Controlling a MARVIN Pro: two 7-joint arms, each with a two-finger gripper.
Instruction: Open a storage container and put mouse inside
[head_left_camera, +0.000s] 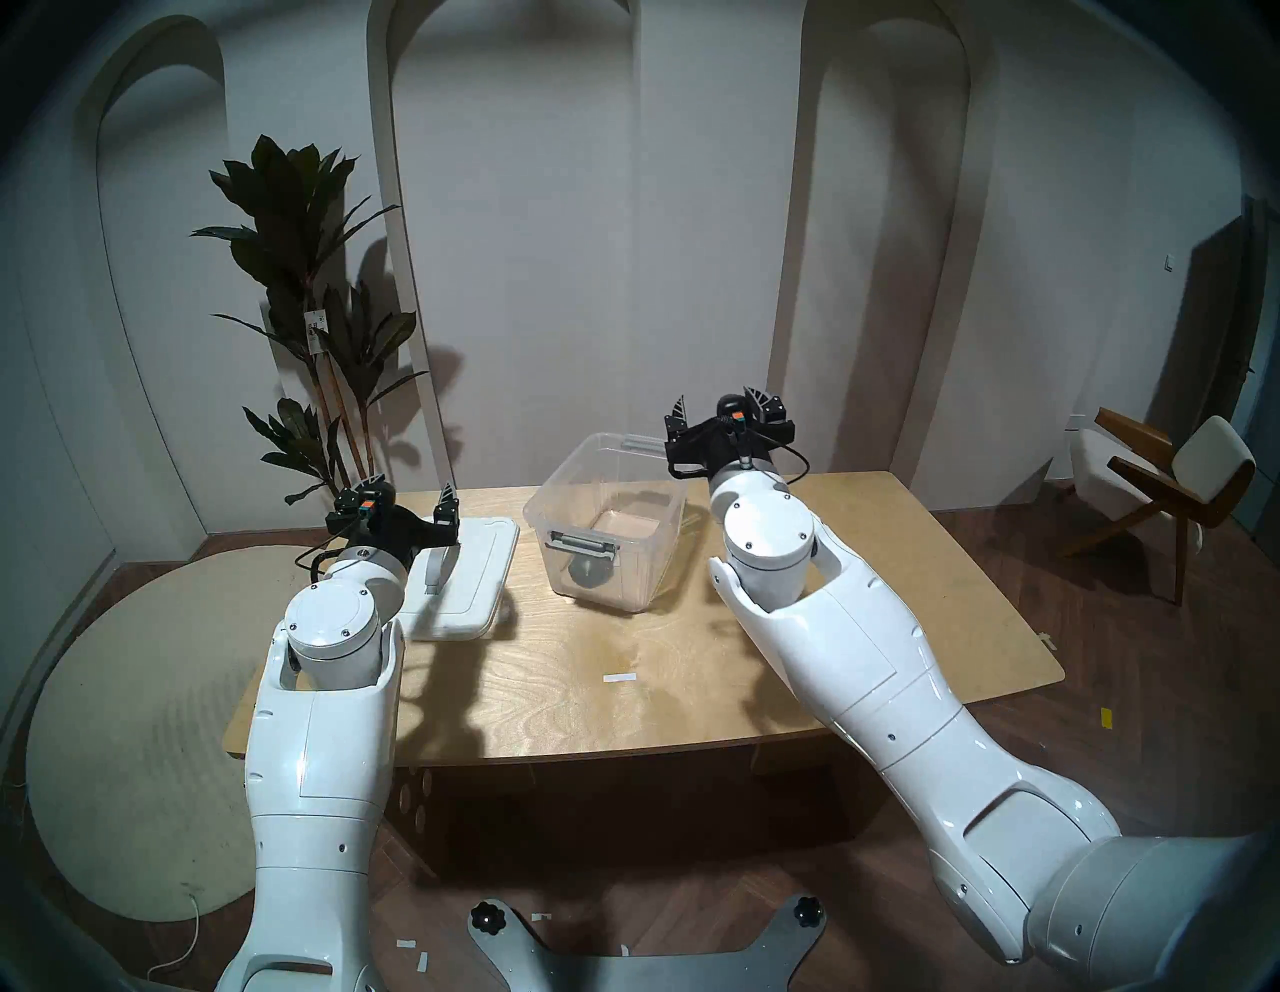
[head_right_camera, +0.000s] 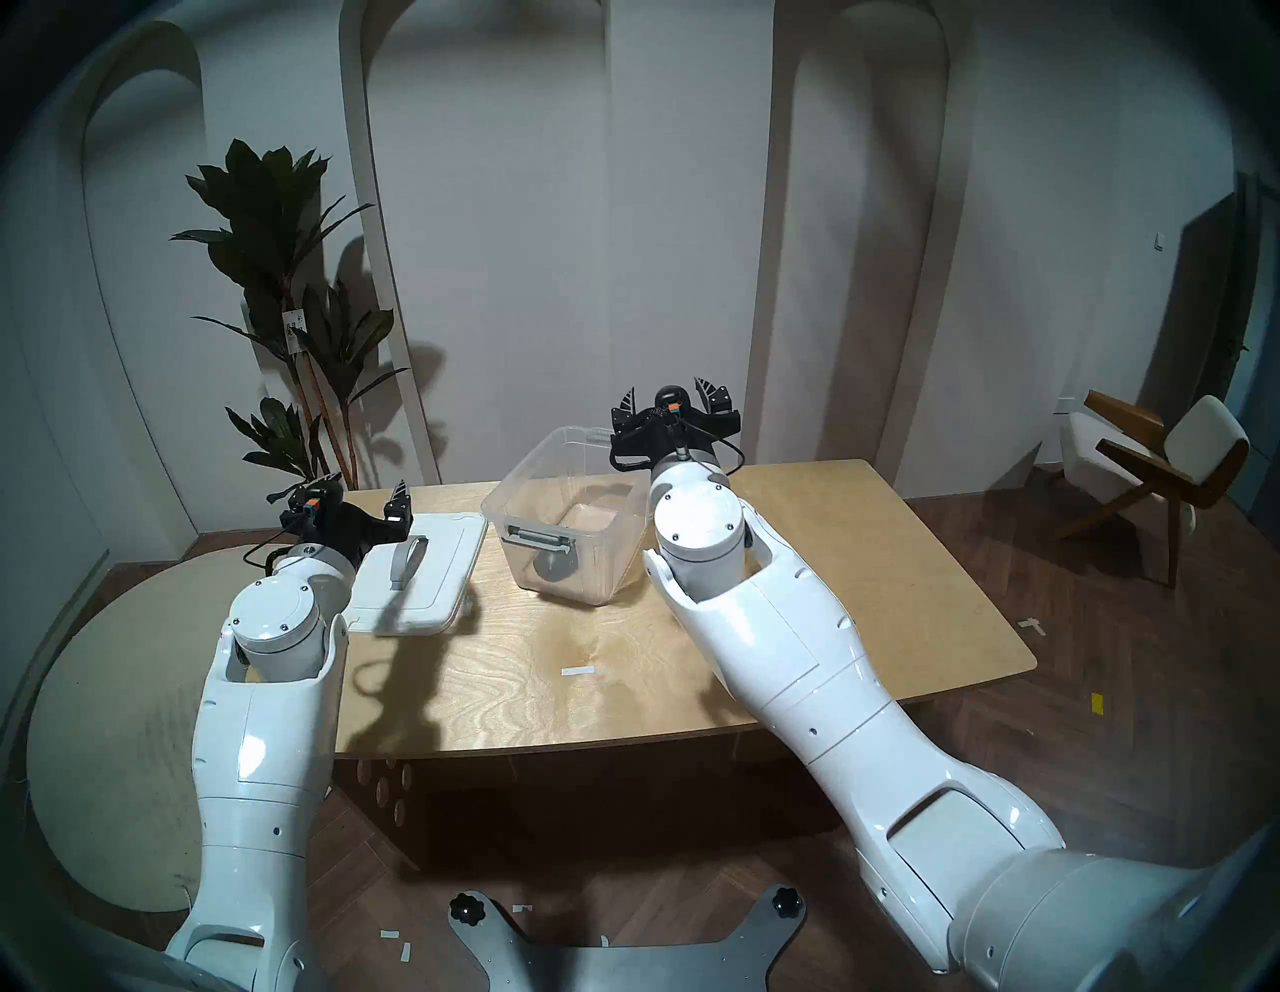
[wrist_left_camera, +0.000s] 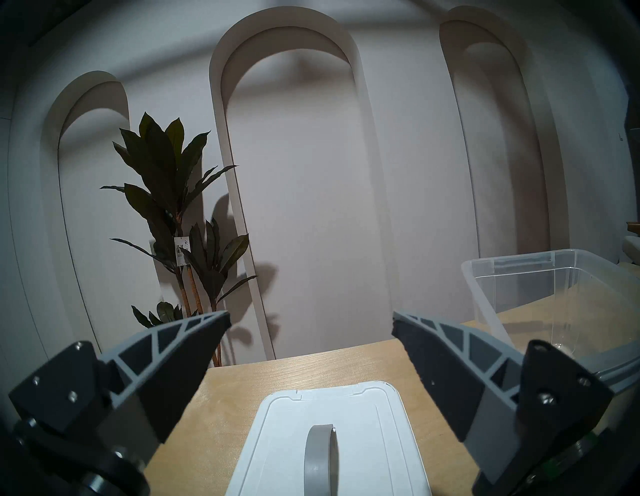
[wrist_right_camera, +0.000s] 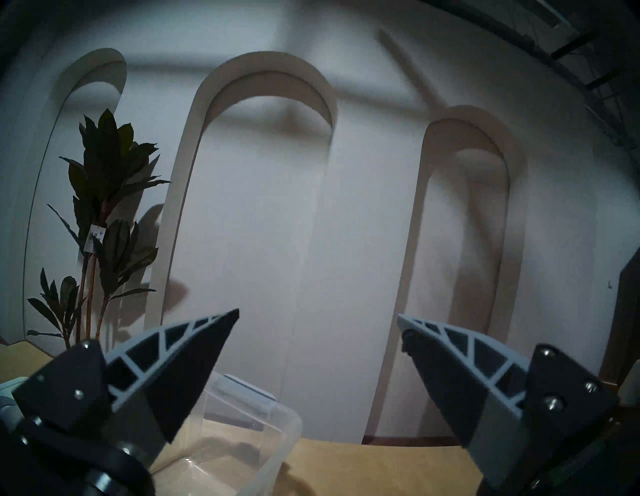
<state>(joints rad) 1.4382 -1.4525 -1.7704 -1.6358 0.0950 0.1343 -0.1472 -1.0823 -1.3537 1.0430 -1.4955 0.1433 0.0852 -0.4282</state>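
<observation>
The clear storage container (head_left_camera: 651, 554) stands open on the wooden table, grey latch on its near end; it also shows in the right head view (head_right_camera: 609, 554). A dark rounded mouse (head_left_camera: 589, 573) (head_right_camera: 552, 564) shows blurred through its near wall, inside. The white lid (head_left_camera: 471, 575) (head_right_camera: 429, 575) (wrist_left_camera: 277, 433) with its grey arched handle (wrist_left_camera: 320, 457) lies flat to the container's left. My left gripper (head_left_camera: 412, 488) (wrist_left_camera: 310, 320) is open and empty above the lid's far end. My right gripper (head_left_camera: 718, 398) (wrist_right_camera: 318, 317) is open and empty, raised above the container's far right corner (wrist_right_camera: 270, 426).
A tall potted plant (head_left_camera: 312, 312) stands behind the table's far left corner. A chair (head_left_camera: 1163, 485) stands at the right on the floor. A strip of white tape (head_left_camera: 618, 677) lies on the table's near middle. A round rug (head_left_camera: 138, 693) lies on the left.
</observation>
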